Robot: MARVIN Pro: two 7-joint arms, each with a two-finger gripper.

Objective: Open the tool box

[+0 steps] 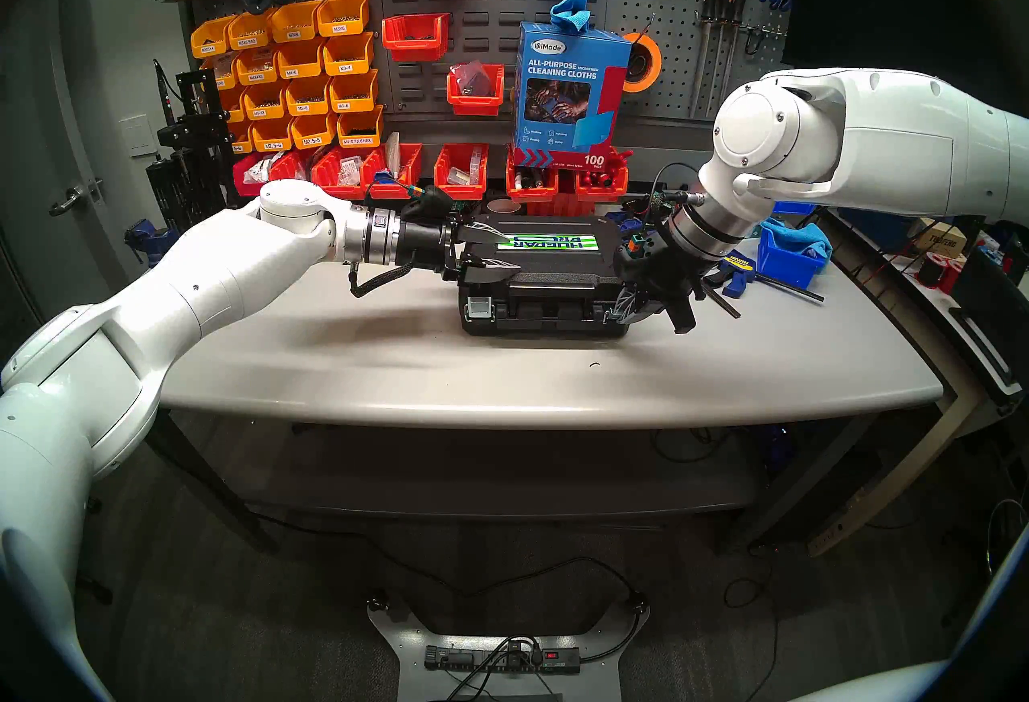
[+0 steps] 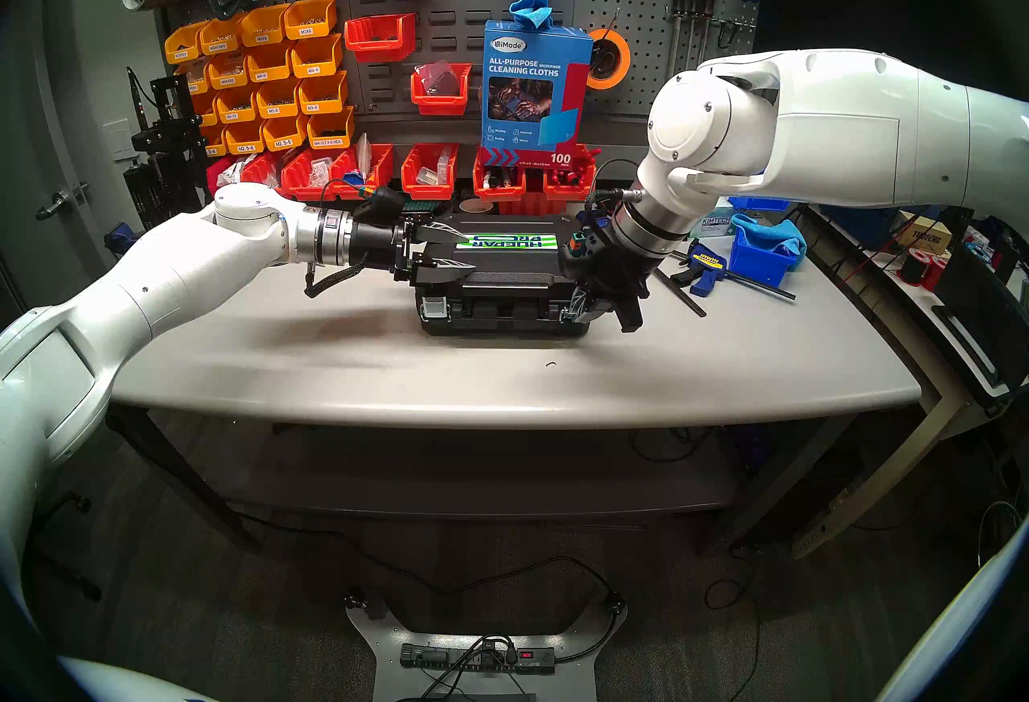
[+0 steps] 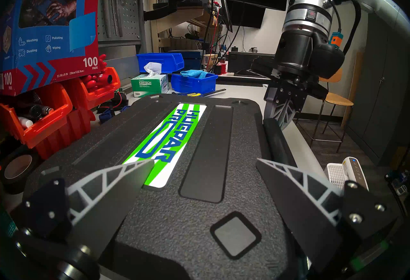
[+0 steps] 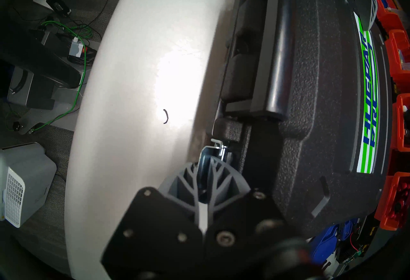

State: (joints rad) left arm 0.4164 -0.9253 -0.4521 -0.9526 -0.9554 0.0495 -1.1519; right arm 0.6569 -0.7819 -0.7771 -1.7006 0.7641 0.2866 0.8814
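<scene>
The black tool box (image 1: 540, 278) lies flat mid-table, lid down, striped label (image 1: 551, 241) on top, its handle (image 4: 279, 50) and latches on the front side. My left gripper (image 1: 498, 250) is open, its fingers lying over the lid's left end (image 3: 204, 161). The left latch (image 1: 480, 307) is flat against the case. My right gripper (image 1: 621, 308) is shut, with its tips (image 4: 207, 161) against the silver right latch (image 4: 218, 147) at the front right corner. That latch looks swung partly away from the case.
A blue bin with a cloth (image 1: 790, 255), a blue clamp (image 1: 735, 272) and black rods (image 1: 790, 286) lie right of the box. Red bins (image 1: 462, 177), a cleaning-cloths box (image 1: 568, 94) and a tape roll (image 1: 504, 206) stand behind it. Bare tabletop (image 1: 501, 383) lies in front.
</scene>
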